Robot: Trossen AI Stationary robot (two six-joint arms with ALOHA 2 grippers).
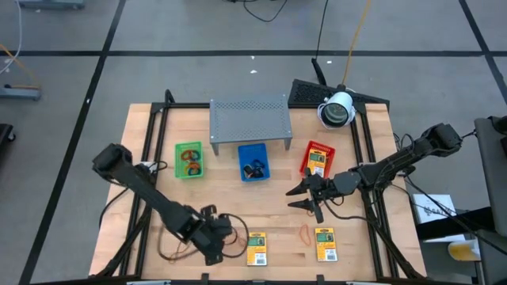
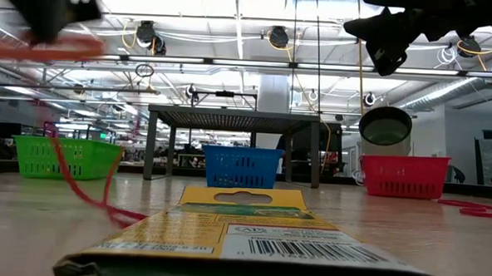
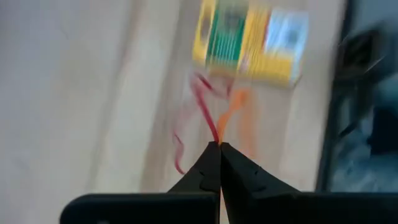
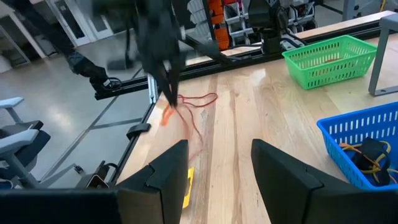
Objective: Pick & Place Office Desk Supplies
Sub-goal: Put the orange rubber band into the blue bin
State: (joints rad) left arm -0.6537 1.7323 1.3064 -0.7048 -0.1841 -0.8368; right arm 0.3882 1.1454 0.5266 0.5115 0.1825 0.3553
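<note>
My left gripper (image 1: 220,237) hangs above the table's near edge, shut on thin rubber-band loops: a red one (image 3: 202,106) and an orange one (image 3: 233,109). Just to its right a yellow packet (image 1: 256,248) lies flat on the wood. A second yellow packet (image 1: 325,243) and a loose orange band (image 1: 305,233) lie farther right. My right gripper (image 1: 305,196) waits open, held level above the table's middle right, touching nothing. My left gripper pinches the red and orange rubber bands where they bunch together (image 3: 217,140), only at the free ends of its two fingers. The fingers slant down from above. An orange loop (image 2: 42,46) shows by the fingers; the red band hangs slack, its lower end (image 2: 118,216) near or on the wood.
A green tray (image 1: 188,159), a blue tray (image 1: 253,161) and a red tray (image 1: 318,158) stand in a row across the table's middle. Behind them stands the grey perforated shelf (image 1: 249,120). A round lamp (image 1: 337,109) sits at the far right.
</note>
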